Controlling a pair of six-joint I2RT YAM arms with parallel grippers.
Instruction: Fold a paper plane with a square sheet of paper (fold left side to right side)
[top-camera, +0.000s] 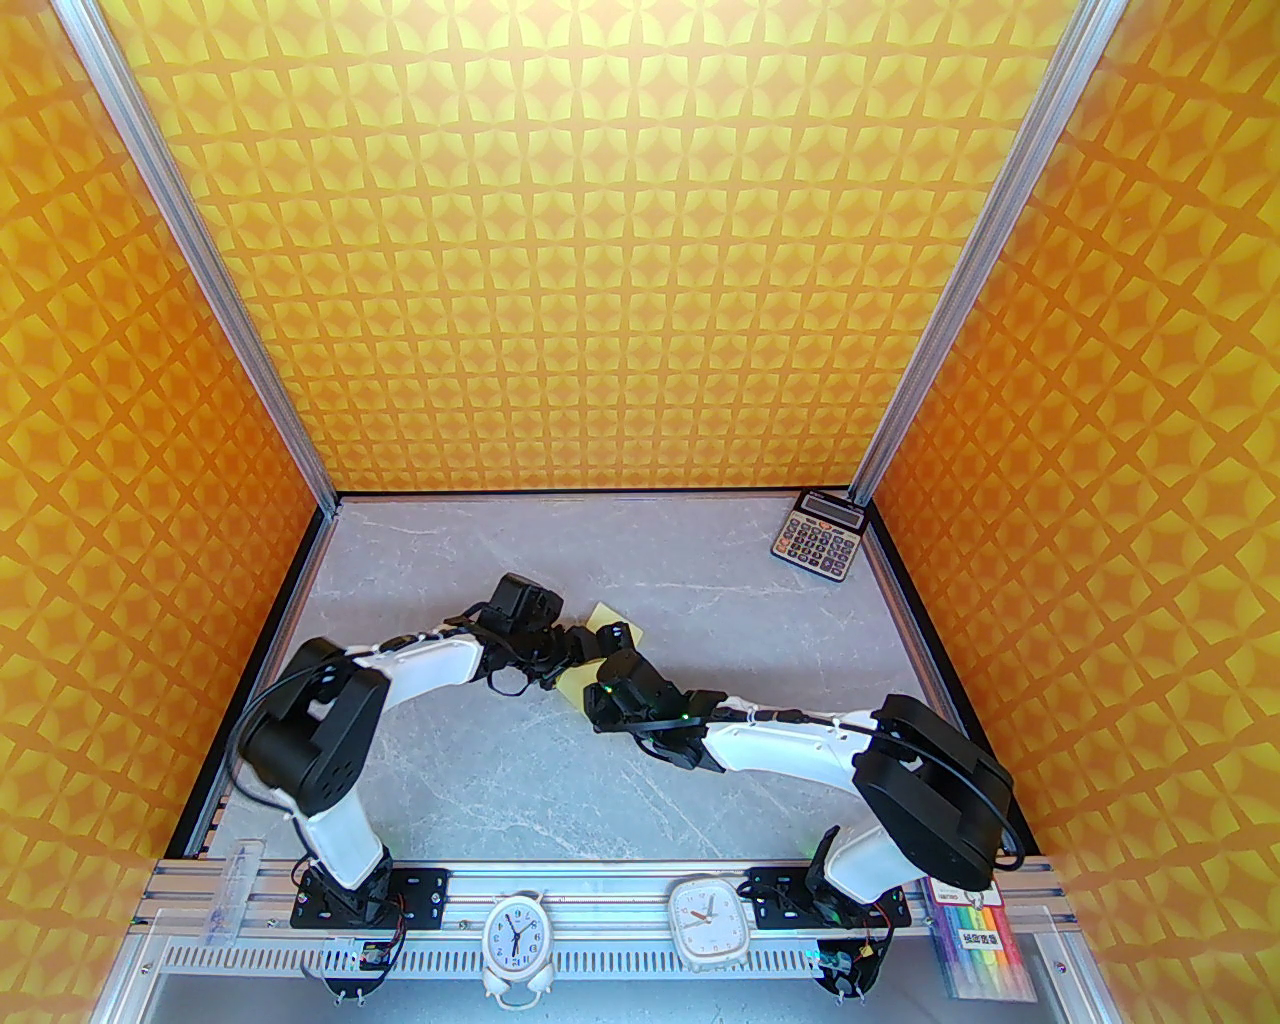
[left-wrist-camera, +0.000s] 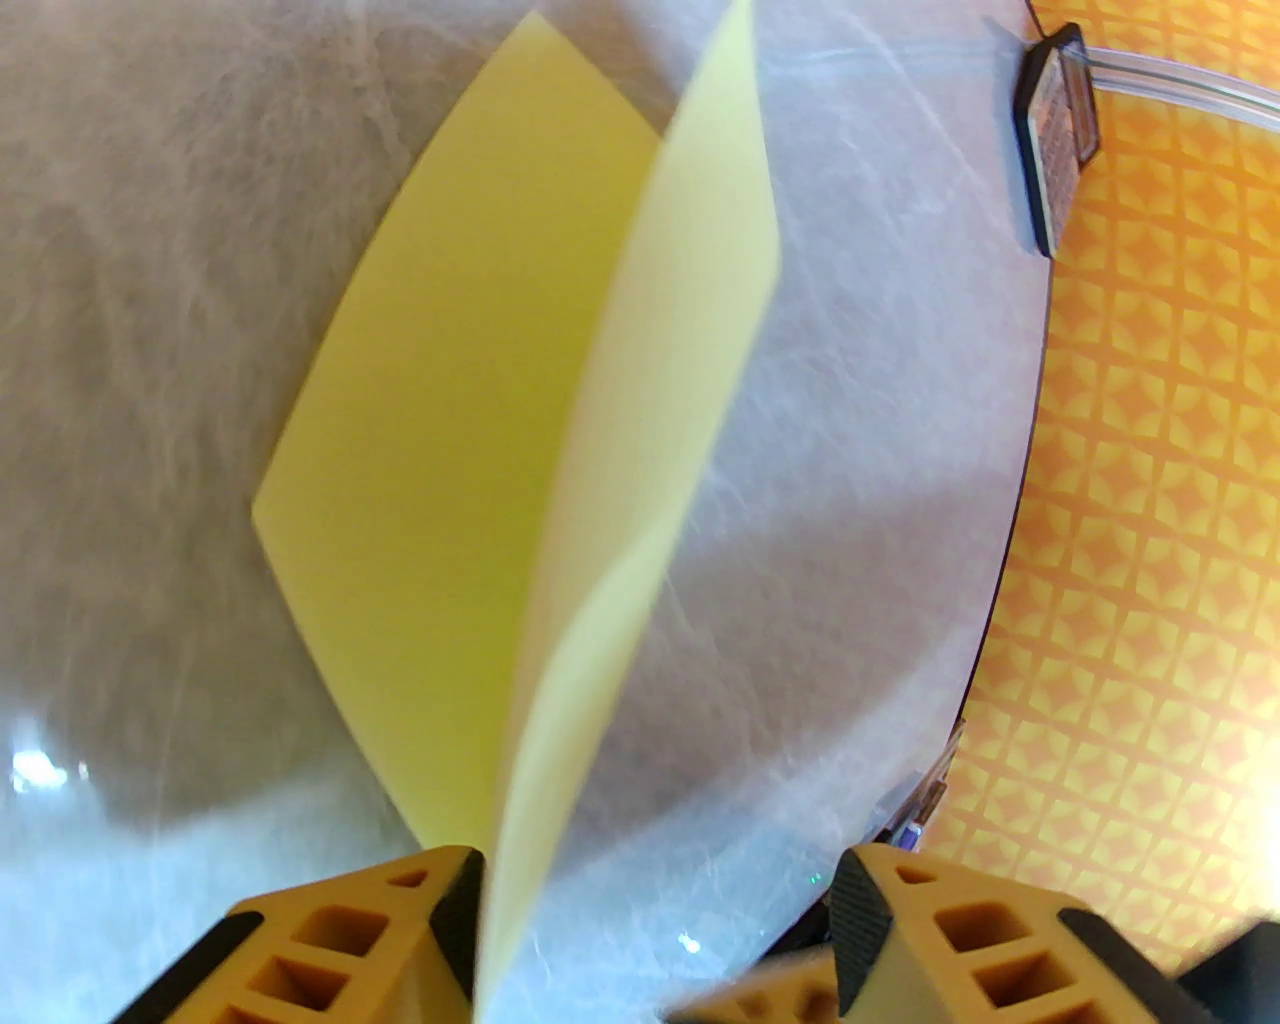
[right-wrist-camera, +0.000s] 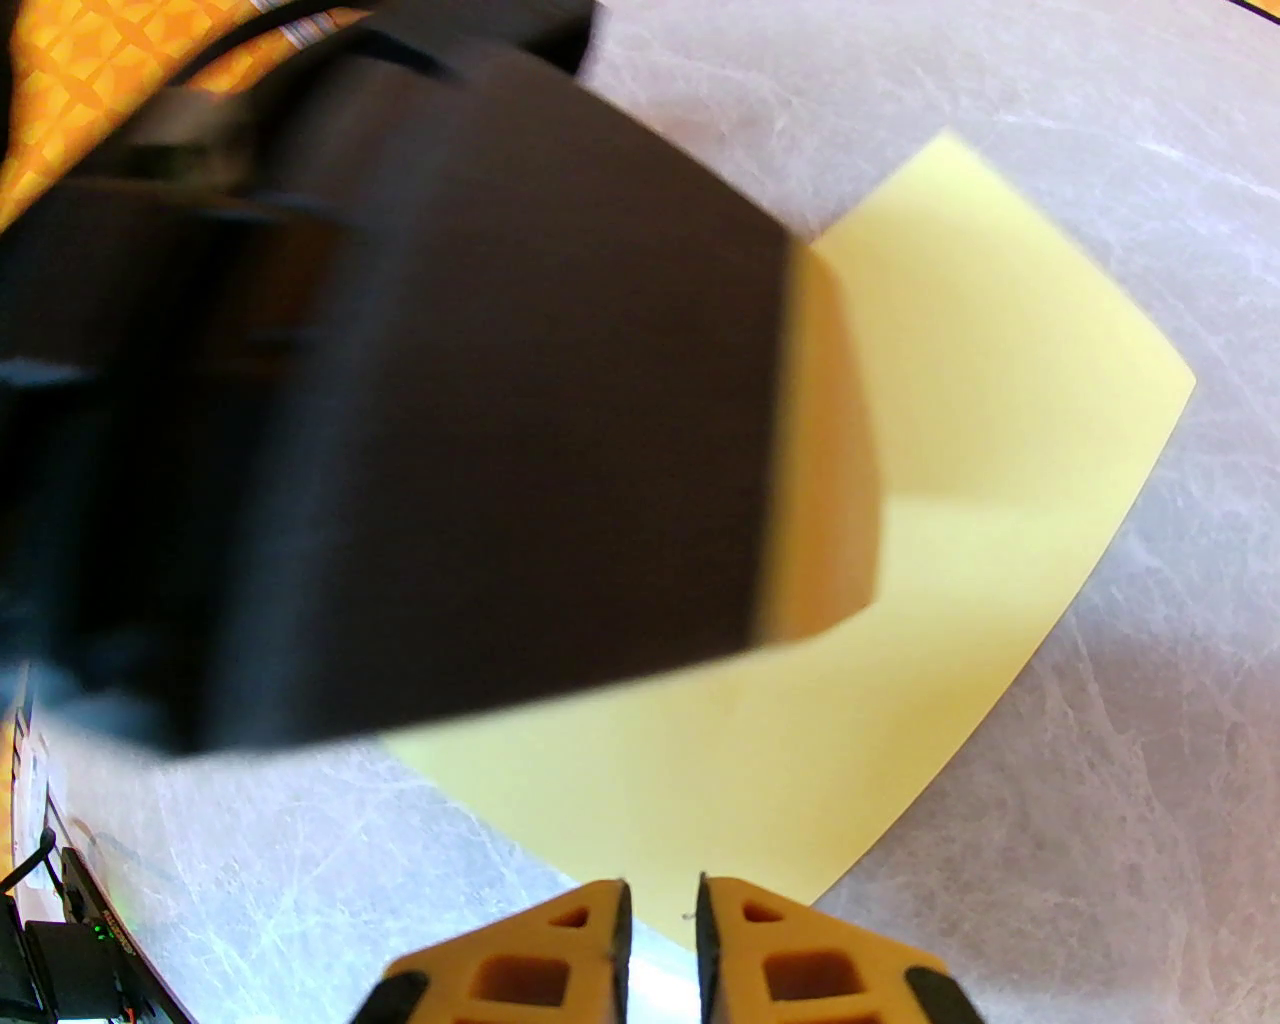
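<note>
We take this for a robotics lab test cell, not a home or an office. A left arm (top-camera: 420, 670) and a right arm (top-camera: 780, 745), white with black joints, are bolted to a slotted aluminium rail (top-camera: 600, 885) along the bottom of the top view. Bare aluminium posts (top-camera: 205, 250) rise at upper left and upper right. They carry orange patterned wall panels (top-camera: 640, 250) that box in a grey marble-look tabletop (top-camera: 560, 790). Props sit at the edges: a calculator (top-camera: 817, 537) right of centre, a round clock (top-camera: 516, 938) and a square clock (top-camera: 709, 922) at bottom centre, and a pack of coloured markers (top-camera: 985, 950) at bottom right.
</note>
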